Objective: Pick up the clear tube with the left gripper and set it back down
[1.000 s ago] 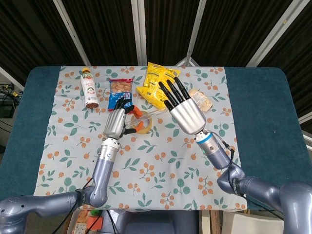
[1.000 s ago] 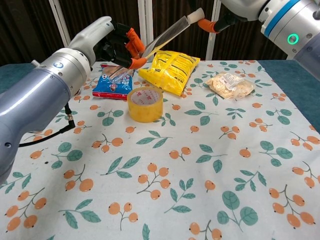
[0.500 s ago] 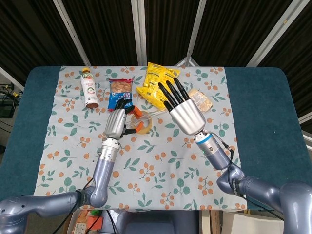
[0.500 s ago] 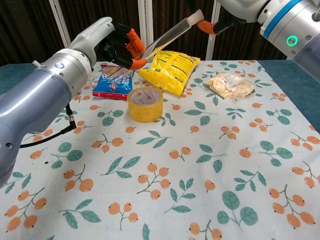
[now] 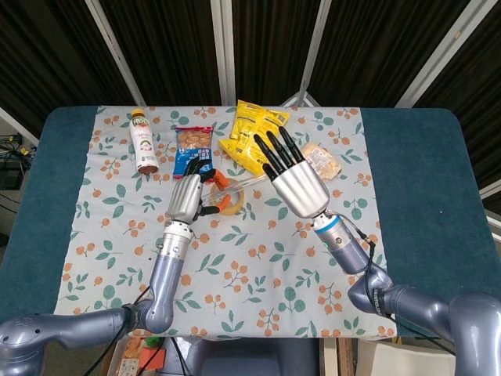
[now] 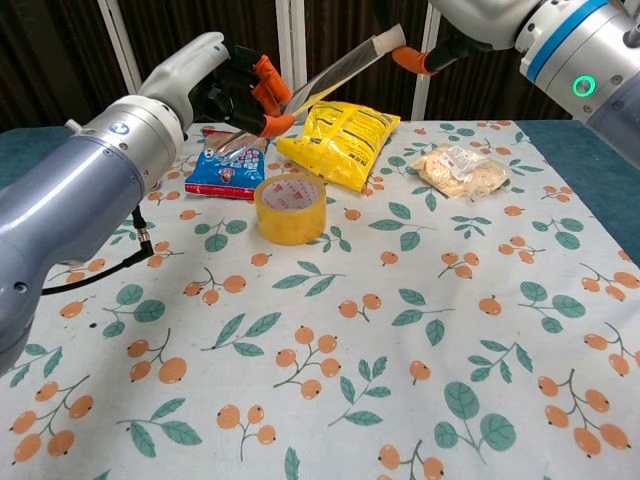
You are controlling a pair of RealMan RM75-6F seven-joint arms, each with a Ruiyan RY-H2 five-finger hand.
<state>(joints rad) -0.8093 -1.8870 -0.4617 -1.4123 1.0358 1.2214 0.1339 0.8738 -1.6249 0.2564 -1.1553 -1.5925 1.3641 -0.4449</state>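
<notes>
My left hand (image 5: 188, 200) (image 6: 232, 92) grips the lower end of the clear tube (image 6: 340, 70) and holds it in the air above the tape roll. The tube slants up and to the right; in the head view only a short stretch of it (image 5: 244, 182) shows between the two hands. Raised over the middle of the table, my right hand (image 5: 293, 176) has its fingers spread and holds nothing. In the chest view one of its orange fingertips (image 6: 410, 58) sits right beside the tube's upper end; I cannot tell whether it touches.
A yellow tape roll (image 6: 290, 207) lies on the floral cloth under the tube. Behind it are a yellow chip bag (image 6: 340, 140), a blue snack bag (image 6: 225, 170) and a clear snack packet (image 6: 460, 170). A bottle (image 5: 143, 141) lies at the far left.
The right hand has drifted slightly downwards. The left hand still holds the tube in about the same place.
</notes>
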